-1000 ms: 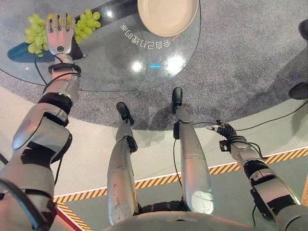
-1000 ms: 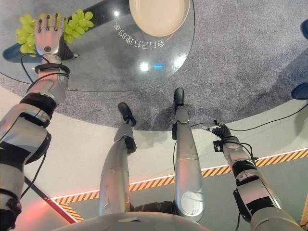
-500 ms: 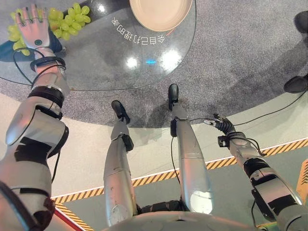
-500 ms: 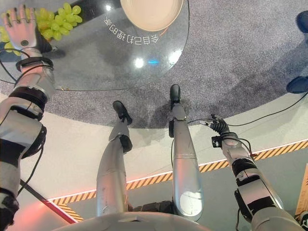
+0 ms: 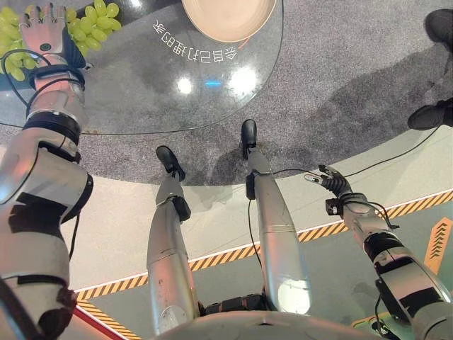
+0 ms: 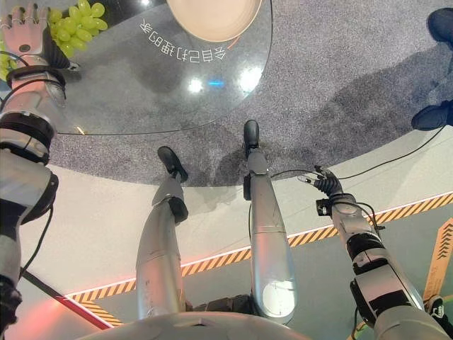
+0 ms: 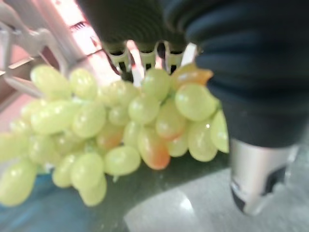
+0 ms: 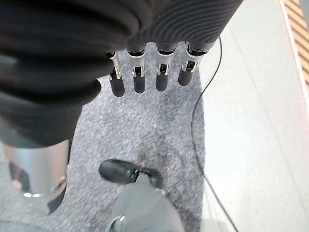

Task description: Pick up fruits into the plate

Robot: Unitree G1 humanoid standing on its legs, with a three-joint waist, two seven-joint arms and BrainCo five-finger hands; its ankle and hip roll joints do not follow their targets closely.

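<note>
A bunch of green grapes (image 5: 95, 21) lies at the far left of the round glass table (image 5: 141, 92). My left hand (image 5: 42, 28) rests on top of the bunch with its fingers straight and spread. In the left wrist view the grapes (image 7: 120, 125) fill the space under my fingers (image 7: 140, 58), and the thumb (image 7: 256, 183) stands beside the bunch. The empty beige plate (image 5: 230, 18) sits at the table's far edge, well to the right of the grapes. My right hand (image 5: 331, 185) hangs low on the right, away from the table, fingers (image 8: 140, 77) relaxed and holding nothing.
The glass top carries white lettering (image 5: 195, 46) between the grapes and the plate. A person's dark shoes (image 5: 432, 117) stand on the grey carpet at the right. Yellow-black striped tape (image 5: 226, 256) crosses the floor under my legs.
The whole picture has shifted, so the camera moved. My left hand stays on the grapes, and the right hand hangs as before.
</note>
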